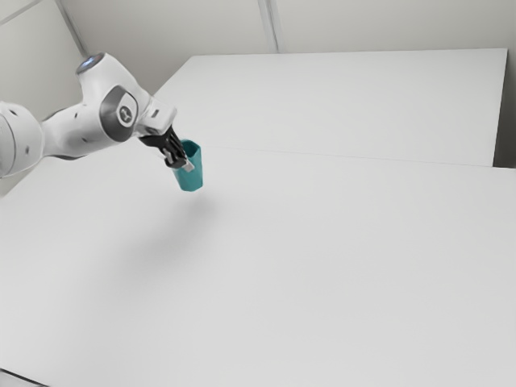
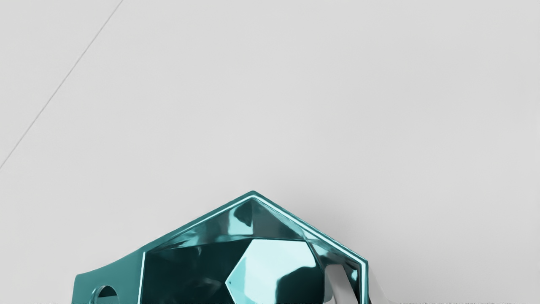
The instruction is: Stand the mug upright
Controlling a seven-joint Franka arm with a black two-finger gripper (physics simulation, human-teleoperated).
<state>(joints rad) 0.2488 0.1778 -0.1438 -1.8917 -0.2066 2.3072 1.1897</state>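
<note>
My claw point(image 1: 186, 165) is closed on the side of the blue-green mug point(image 1: 190, 179). One gray finger point(image 2: 338, 285) goes down inside the mug, next to its wall, and the other is on the outside, so the wall is pinched between them. The mug has flat sides and a wide open top. It is about upright, with its open end up, and in the wrist view I can see right down to its shiny bottom. Its handle point(image 2: 86, 287) sticks out on the side away from that inside finger. The mug looks to be up off the big white tabletop point(image 1: 322, 258), with a soft gray shadow point(image 1: 165, 242) under it. My white arm point(image 1: 81, 129) reaches in from the exterior view's left. A thin line point(image 1: 322, 155) runs across the tabletop past the mug.
</note>
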